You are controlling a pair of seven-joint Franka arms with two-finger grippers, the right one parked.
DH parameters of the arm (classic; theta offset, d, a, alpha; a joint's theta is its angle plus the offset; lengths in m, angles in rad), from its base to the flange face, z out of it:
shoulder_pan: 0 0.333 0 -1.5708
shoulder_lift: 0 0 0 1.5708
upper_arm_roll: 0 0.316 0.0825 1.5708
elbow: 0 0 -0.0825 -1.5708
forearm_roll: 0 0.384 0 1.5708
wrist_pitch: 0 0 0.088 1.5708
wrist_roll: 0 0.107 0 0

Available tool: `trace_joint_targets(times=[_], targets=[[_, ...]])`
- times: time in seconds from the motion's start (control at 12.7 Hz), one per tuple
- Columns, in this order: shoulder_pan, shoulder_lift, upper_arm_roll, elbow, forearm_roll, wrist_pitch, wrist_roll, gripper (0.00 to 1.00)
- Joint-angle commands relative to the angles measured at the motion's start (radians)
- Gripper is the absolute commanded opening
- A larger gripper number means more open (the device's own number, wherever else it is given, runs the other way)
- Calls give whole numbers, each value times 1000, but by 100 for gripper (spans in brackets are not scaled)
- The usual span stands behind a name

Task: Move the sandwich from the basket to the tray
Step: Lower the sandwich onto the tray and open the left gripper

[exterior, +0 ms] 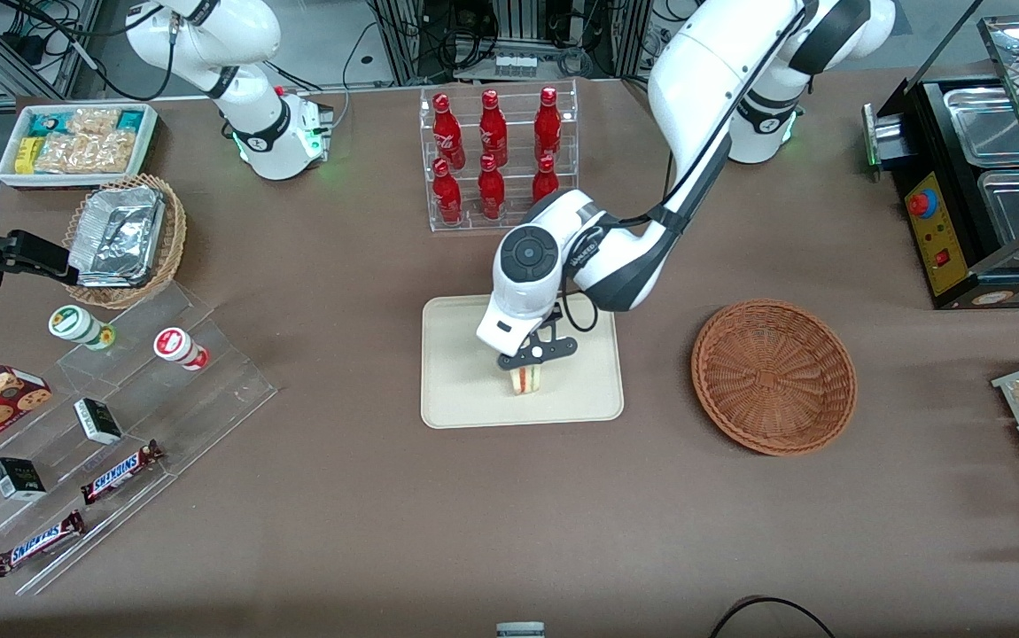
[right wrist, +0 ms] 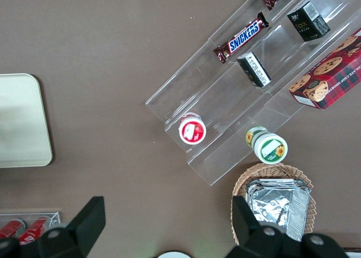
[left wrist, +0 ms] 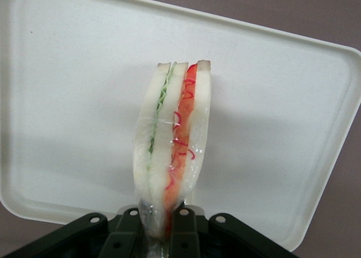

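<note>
The sandwich [exterior: 526,379] is a pale bread wedge with green and red-orange filling in clear wrap. It stands on its edge over the cream tray [exterior: 461,399], at or just above the surface. My left gripper [exterior: 534,357] is shut on its upper end. In the left wrist view the sandwich [left wrist: 172,145] sits between the black fingers [left wrist: 186,230] with the tray [left wrist: 282,111] beneath it. The reddish-brown wicker basket [exterior: 773,376] is empty and lies beside the tray, toward the working arm's end of the table.
A clear rack of red bottles [exterior: 496,155] stands farther from the front camera than the tray. A clear stepped stand with snack bars and cups [exterior: 102,443] and a lighter wicker basket with foil trays [exterior: 124,241] lie toward the parked arm's end. A black food warmer [exterior: 979,195] stands at the working arm's end.
</note>
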Motion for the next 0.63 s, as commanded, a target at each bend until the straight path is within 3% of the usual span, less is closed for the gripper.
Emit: trace_joint_targets(times=[0.0,0.55], targets=[[-27,49,16,62,47,-9,-55,0],[-25,70,16,82,46,-20,-101,0]])
